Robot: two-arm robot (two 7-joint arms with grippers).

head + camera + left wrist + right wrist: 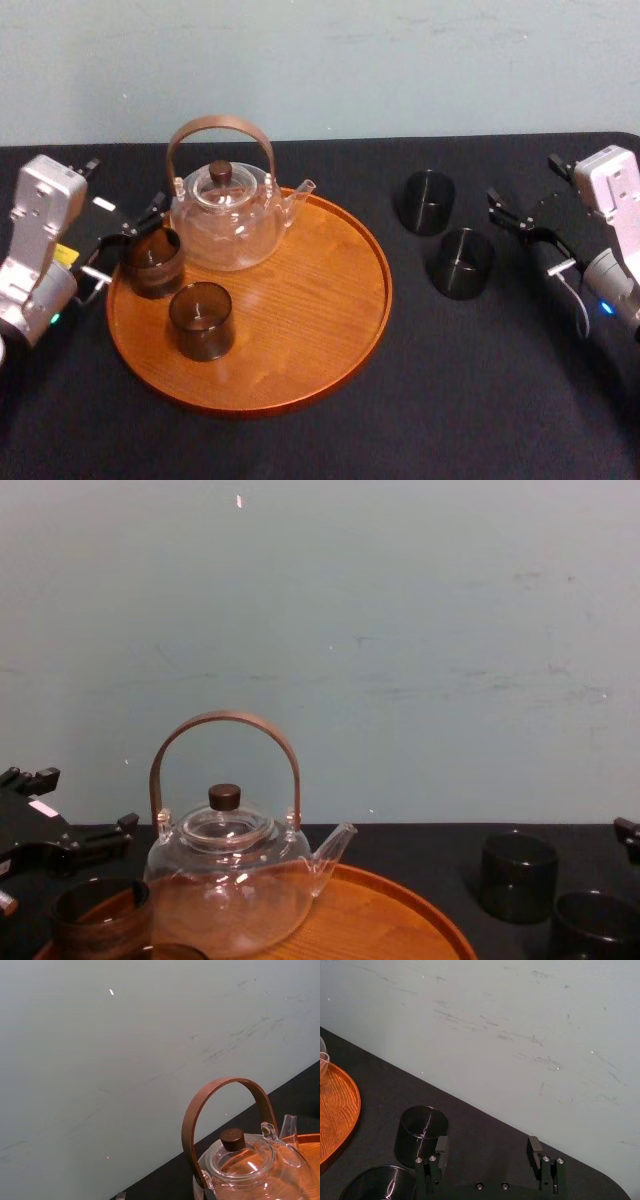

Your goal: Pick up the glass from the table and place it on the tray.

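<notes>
Two dark glasses stand on the black table (320, 440), one farther back (428, 202) and one nearer (463, 263). My right gripper (520, 222) is open just right of them with nothing between its fingers. In the right wrist view the right gripper (487, 1150) has the far glass (422, 1132) beside one finger. The round wooden tray (330, 300) carries two more dark glasses (152, 262) (201, 320). My left gripper (130, 243) sits at the tray's left rim with its fingers apart beside the back one; contact is unclear.
A clear glass teapot (228, 215) with a brown arched handle stands at the back of the tray, close to the left gripper. A pale wall runs behind the table. Bare black cloth lies in front of the tray and between the tray and the two table glasses.
</notes>
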